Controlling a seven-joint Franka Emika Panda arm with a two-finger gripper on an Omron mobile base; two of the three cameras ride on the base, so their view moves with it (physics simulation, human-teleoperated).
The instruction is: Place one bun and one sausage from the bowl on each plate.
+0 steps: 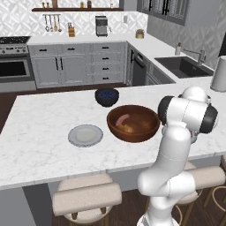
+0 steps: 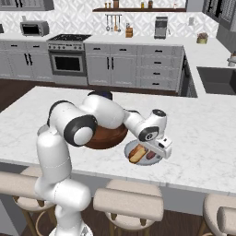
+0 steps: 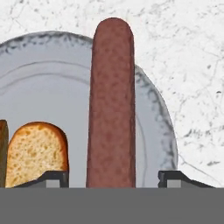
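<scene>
Showing one plate (image 3: pixel 26 87) served: a bun (image 3: pixel 37 151) and a sausage (image 3: pixel 111 105) are laid on it, between parted jaws. The other plate (image 1: pixel 85 135), beside the bowl (image 1: pixel 133 122), is not yet filled.

Arm: the white Franka Panda arm with dark joints rises from its base, bends at a high elbow and reaches forward and low to the robot's right.
Wrist: turned downward, the boxy white hand pointing at the surface beneath.
Gripper: the two-finger gripper (image 2: pixel 152 154) hangs low, just above the surface.
Fingers: two small dark finger tips (image 3: pixel 54 177) stand well apart in the hand view, one at each side.
Jaws: parted, with clear gaps showing inside both tips; neither tip presses on anything.
</scene>
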